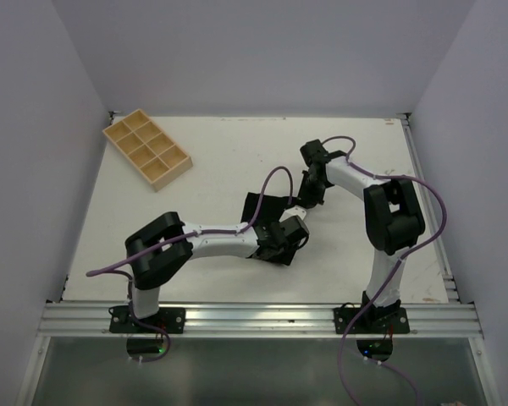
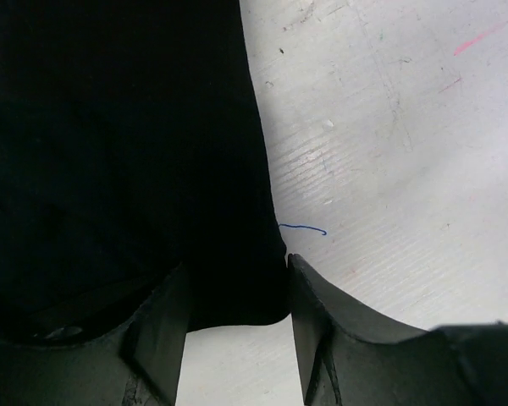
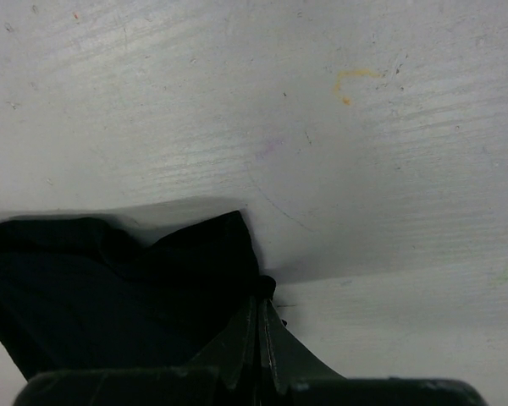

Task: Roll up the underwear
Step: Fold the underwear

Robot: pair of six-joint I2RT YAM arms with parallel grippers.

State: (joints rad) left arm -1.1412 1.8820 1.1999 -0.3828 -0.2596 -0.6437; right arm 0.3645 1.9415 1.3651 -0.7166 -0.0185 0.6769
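The underwear (image 1: 257,205) is a black fabric piece lying mid-table between my two arms. In the left wrist view it (image 2: 118,152) fills the left half, and its lower corner lies between my left gripper's (image 2: 237,266) spread fingers, which stand open around it. My left gripper (image 1: 286,237) sits over the lower part of the garment. My right gripper (image 1: 307,201) is at the garment's right edge. In the right wrist view its fingers (image 3: 261,292) are closed together on a raised corner of the underwear (image 3: 110,288).
A wooden tray (image 1: 146,148) with several compartments sits at the far left of the white table (image 1: 237,161). Purple cables loop over both arms. White walls close in the left, back and right sides.
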